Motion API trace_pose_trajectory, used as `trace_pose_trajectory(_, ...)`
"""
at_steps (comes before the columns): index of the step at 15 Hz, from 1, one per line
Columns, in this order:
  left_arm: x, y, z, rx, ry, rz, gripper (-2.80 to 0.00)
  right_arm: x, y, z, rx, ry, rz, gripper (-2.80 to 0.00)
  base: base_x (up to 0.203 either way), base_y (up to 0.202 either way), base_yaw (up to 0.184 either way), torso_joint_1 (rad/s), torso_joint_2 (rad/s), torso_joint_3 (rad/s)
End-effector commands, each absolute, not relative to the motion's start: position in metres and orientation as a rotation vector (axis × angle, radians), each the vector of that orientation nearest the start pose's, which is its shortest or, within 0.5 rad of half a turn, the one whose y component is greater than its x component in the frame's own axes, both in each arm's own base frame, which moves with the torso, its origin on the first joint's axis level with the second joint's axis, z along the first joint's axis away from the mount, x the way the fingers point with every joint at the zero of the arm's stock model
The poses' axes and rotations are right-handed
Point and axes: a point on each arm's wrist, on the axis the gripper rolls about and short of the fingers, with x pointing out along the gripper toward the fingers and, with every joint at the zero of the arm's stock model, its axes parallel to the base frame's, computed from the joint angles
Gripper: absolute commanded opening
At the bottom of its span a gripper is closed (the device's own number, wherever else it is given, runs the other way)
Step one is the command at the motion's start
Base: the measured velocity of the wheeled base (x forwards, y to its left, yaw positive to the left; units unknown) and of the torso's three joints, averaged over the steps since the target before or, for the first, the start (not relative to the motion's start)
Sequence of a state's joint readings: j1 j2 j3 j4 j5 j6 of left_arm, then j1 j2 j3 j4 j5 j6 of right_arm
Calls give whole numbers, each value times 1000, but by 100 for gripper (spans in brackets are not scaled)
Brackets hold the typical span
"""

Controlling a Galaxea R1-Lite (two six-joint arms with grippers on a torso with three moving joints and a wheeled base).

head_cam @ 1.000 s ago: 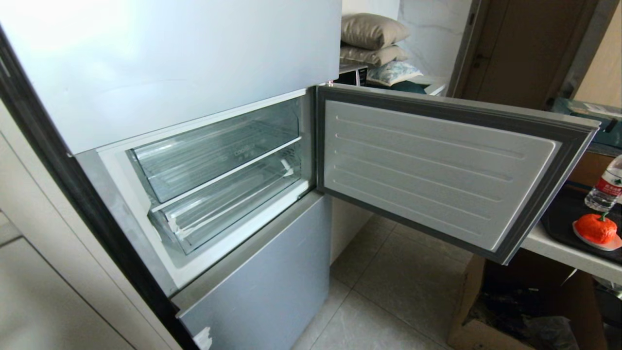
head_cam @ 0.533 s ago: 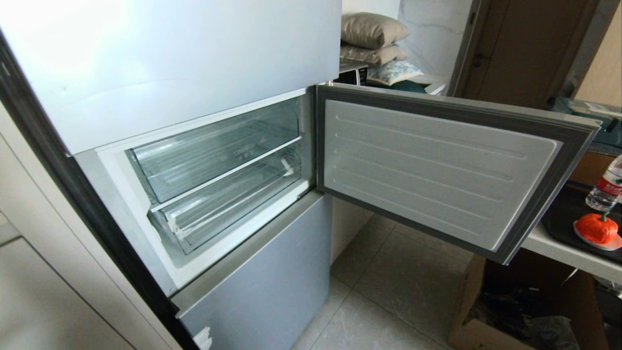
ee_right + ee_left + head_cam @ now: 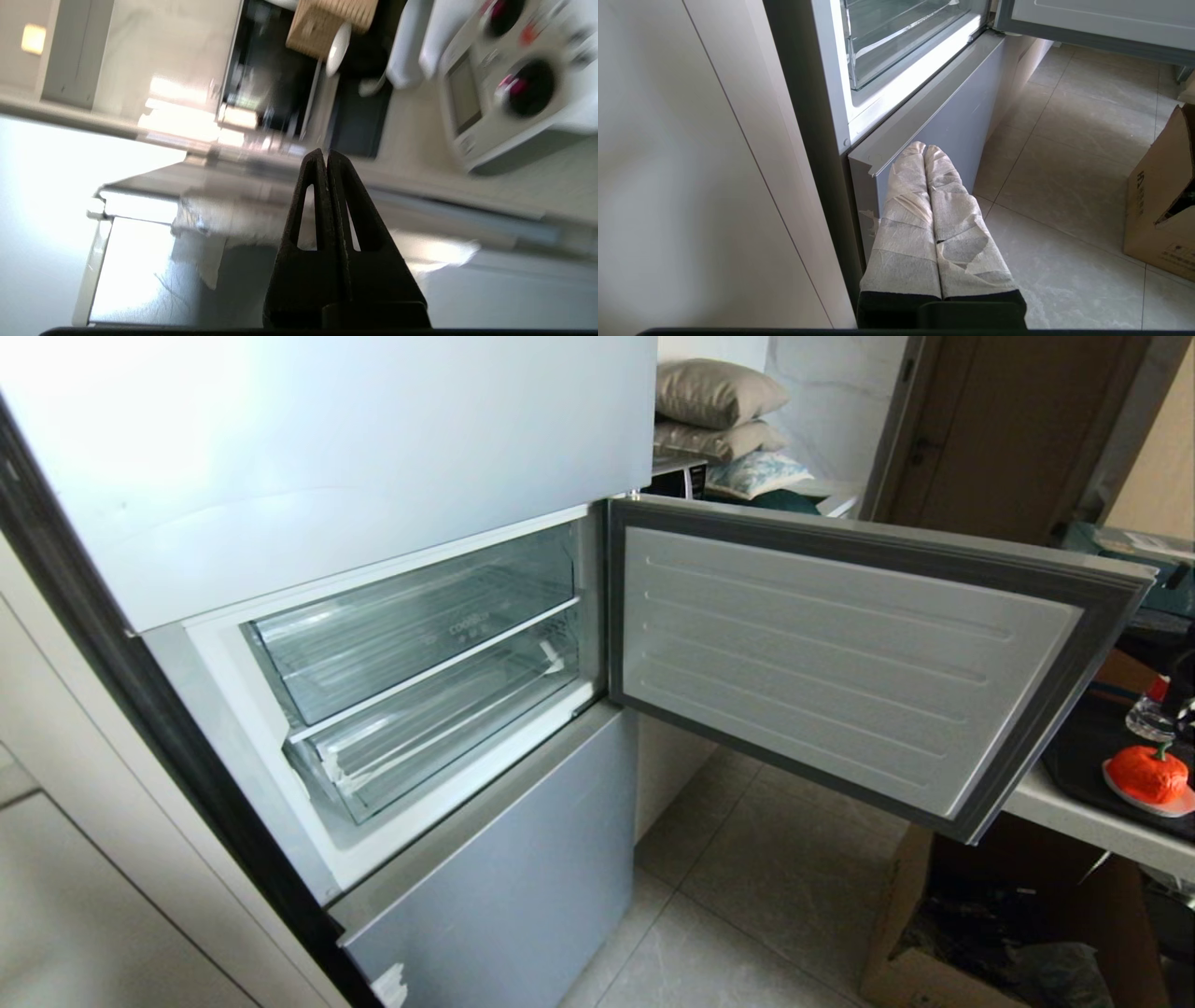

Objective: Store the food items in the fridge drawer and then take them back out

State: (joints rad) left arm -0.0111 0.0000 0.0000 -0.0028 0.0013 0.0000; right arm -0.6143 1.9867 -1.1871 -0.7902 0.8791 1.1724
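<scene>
Orange-red fruit sits on a plate just below the right gripper, whose jaws are pressed together, empty; probably light, lumpy, firm; grasp across its sides.

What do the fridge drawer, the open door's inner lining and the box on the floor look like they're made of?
Fridge drawer: clear, glossy hard plastic, judging by its see-through ribbed floor and bright glints.
Door lining: matte white moulded plastic with pressed ridges, framed by a grey, probably rubber seal.
Box: plain brown cardboard, dull, with folded flaps.
</scene>
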Motion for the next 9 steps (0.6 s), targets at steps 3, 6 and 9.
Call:
trace_pose_trajectory(3, -23, 0, 76, 0, -2, -9, -280, 301, -190, 210, 1197, 226, 306, -280, 0, 0, 0, 0, 0, 0)
trace_pose_trajectory(6, -23, 0, 76, 0, -2, -9, -280, 274, -170, 212, 1203, 285, 370, -280, 0, 0, 0, 0, 0, 0)
trace_pose_trajectory(9, -23, 0, 76, 0, -2, -9, -280, 234, -141, 224, 1183, 295, 413, -280, 0, 0, 0, 0, 0, 0)
